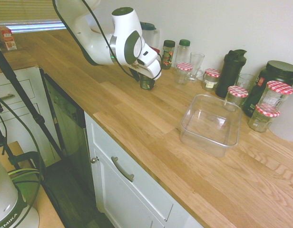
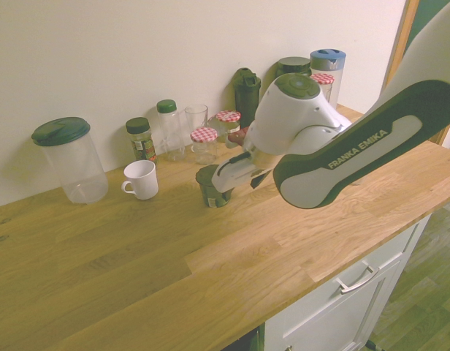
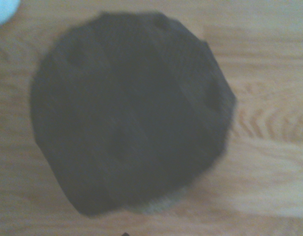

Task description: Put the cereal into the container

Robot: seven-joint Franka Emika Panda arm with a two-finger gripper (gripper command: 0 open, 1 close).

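- Bin (image 1: 203, 142): on the counter (image 1: 151, 137), nearest the first exterior camera.
- Tub (image 1: 147, 82): upright on the counter, beyond the bin (outside it).
- Gripper (image 1: 147, 76): at the tub, fingers spread wide; whether they touch it cannot be told.
- Bottle (image 1: 182, 53) (green cap): near the wall, behind the tub.
- Carton (image 1: 6, 38): far end.

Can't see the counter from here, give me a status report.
Gripper open, at the green tub. Tub upright on the counter, not in the clear bin. Nothing seen between tub and bin.
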